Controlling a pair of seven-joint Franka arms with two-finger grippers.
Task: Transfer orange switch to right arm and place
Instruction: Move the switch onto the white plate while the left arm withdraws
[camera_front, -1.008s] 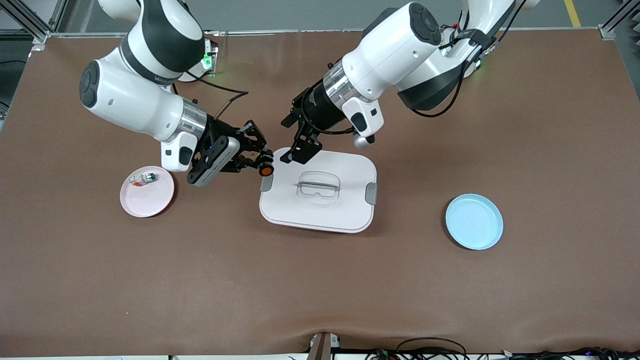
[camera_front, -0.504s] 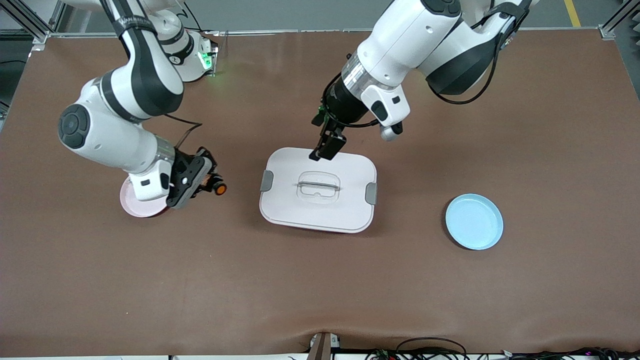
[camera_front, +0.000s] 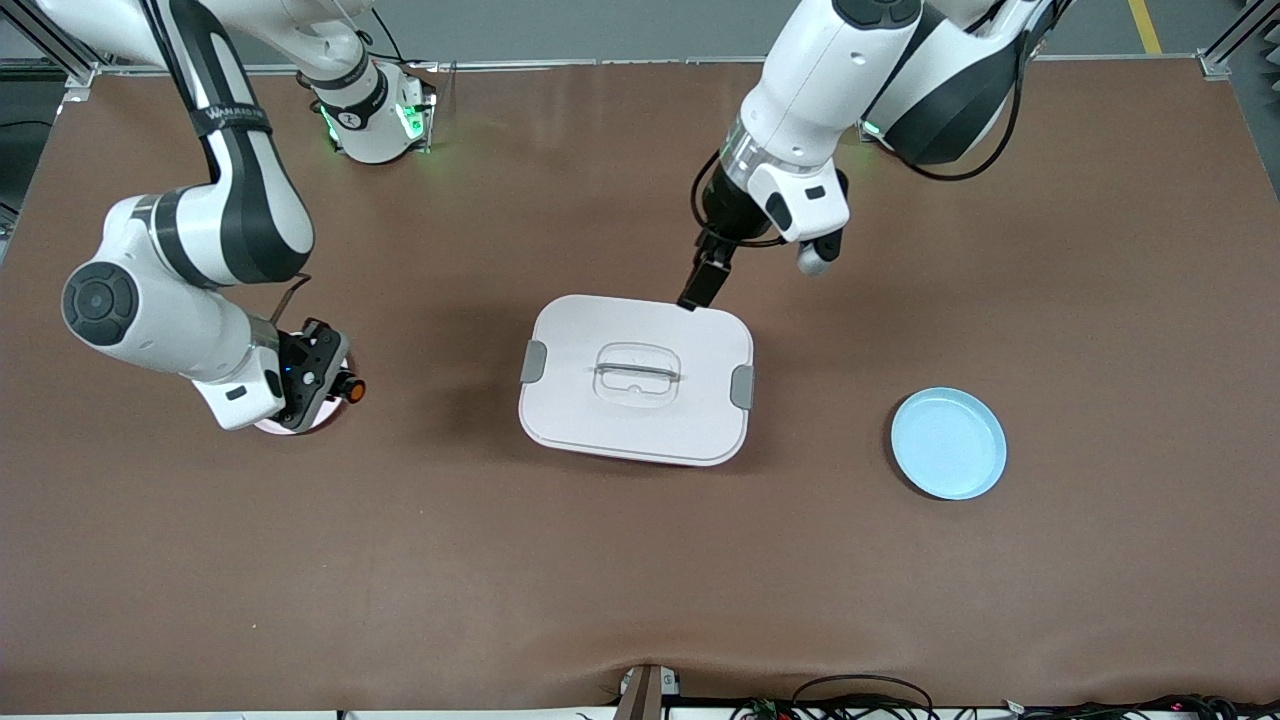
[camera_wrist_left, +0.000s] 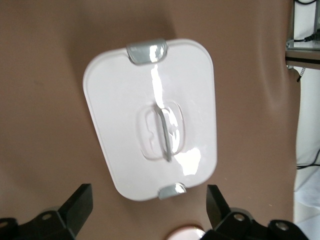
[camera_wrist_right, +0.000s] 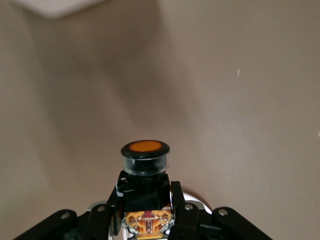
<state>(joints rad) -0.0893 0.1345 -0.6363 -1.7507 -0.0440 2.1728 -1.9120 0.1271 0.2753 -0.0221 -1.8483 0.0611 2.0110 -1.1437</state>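
The orange switch (camera_front: 349, 388) is a stubby black cylinder with a round orange cap. My right gripper (camera_front: 335, 385) is shut on its black body and holds it over the edge of a pink plate (camera_front: 298, 428), most of which is hidden beneath the gripper. In the right wrist view the switch (camera_wrist_right: 145, 156) stands between the fingers (camera_wrist_right: 178, 200), cap outward. My left gripper (camera_front: 700, 284) is open and empty, over the edge of the white lidded box (camera_front: 590, 420) nearest the robots. In the left wrist view the left gripper (camera_wrist_left: 148, 194) frames the box (camera_wrist_left: 120, 100).
A light blue plate (camera_front: 948, 443) lies toward the left arm's end of the table. The white box has a grey handle (camera_front: 636, 372) and grey clips (camera_front: 741, 386). The pink plate's rim (camera_wrist_left: 185, 233) shows in the left wrist view.
My right gripper has carried the orange switch away from the box to over the pink plate. My left gripper has drawn back from the box's corner toward its own end, still open.
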